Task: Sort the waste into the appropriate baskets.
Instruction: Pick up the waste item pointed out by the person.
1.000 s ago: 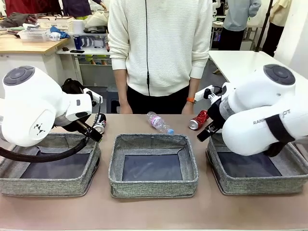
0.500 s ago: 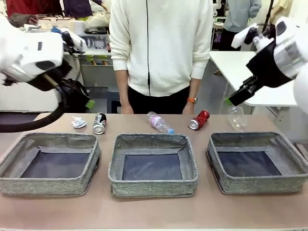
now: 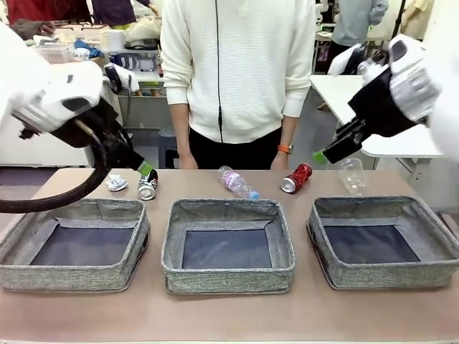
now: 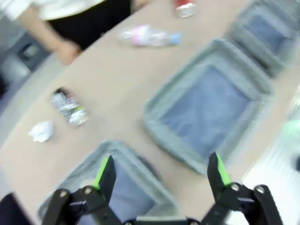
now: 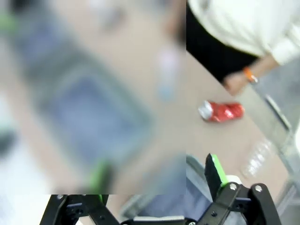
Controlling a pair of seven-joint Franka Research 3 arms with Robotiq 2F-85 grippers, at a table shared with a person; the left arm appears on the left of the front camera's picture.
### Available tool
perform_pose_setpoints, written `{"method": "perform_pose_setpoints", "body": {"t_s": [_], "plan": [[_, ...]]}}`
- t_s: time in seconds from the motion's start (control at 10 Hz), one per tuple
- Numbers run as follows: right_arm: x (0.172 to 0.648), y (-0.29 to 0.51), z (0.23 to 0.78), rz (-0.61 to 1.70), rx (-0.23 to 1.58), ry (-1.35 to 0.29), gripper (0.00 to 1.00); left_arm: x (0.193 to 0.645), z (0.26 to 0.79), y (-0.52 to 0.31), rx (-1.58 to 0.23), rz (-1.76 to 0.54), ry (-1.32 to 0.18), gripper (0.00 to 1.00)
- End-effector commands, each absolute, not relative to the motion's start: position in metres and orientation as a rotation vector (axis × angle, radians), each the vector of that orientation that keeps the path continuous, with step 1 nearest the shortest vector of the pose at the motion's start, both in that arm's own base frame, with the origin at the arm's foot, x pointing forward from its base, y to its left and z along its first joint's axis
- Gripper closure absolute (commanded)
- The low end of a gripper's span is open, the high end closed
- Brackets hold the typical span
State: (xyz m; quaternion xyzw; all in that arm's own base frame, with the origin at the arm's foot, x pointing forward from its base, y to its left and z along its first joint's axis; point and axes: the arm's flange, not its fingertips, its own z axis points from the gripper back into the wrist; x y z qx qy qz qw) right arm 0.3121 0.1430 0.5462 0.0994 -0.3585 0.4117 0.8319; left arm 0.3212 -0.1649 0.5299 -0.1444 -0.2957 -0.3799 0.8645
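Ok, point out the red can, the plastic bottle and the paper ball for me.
red drink can (image 3: 297,178), front view, middle of its body
clear plastic bottle (image 3: 233,180), front view, on its pink label
crumpled white paper ball (image 3: 116,183), front view, its centre

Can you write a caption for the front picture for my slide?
Left pincer and right pincer hang above a row of litter behind three grey baskets.
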Motion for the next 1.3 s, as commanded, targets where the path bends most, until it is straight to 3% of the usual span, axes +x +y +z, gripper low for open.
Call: {"method": "perform_pose_setpoints", "body": {"t_s": [0.0, 0.1, 0.2, 0.5, 0.7, 0.8, 0.9, 1.2], "plan": [[0.302, 0.110, 0.552, 0.982, 1.136, -0.617, 0.00, 0.311, 0.558, -0.122, -0.874, -0.906, -0.379, 0.00], [0.300, 0.097, 0.544, 0.857, 1.389, -0.561, 0.00, 0.311, 0.554, -0.104, -1.060, -0.918, -0.319, 0.00], [0.297, 0.085, 0.536, 0.710, 1.440, -0.547, 0.00, 0.315, 0.545, -0.088, -1.126, -0.851, -0.284, 0.00], [0.282, 0.014, 0.510, 0.464, 1.539, -0.675, 0.00, 0.316, 0.516, -0.021, -1.304, -0.638, -0.375, 0.00], [0.291, -0.026, 0.492, 0.307, 1.517, -0.721, 0.00, 0.304, 0.502, 0.026, -1.380, -0.458, -0.527, 0.00], [0.300, -0.028, 0.484, 0.294, 1.444, -0.686, 0.00, 0.302, 0.497, 0.035, -1.352, -0.355, -0.560, 0.00], [0.316, -0.026, 0.523, 0.503, 1.512, -0.732, 0.00, 0.311, 0.506, 0.026, -1.388, -0.528, -0.448, 0.00], [0.316, -0.026, 0.523, 0.503, 1.512, -0.732, 0.00, 0.311, 0.506, 0.026, -1.388, -0.528, -0.448, 0.00]]}}
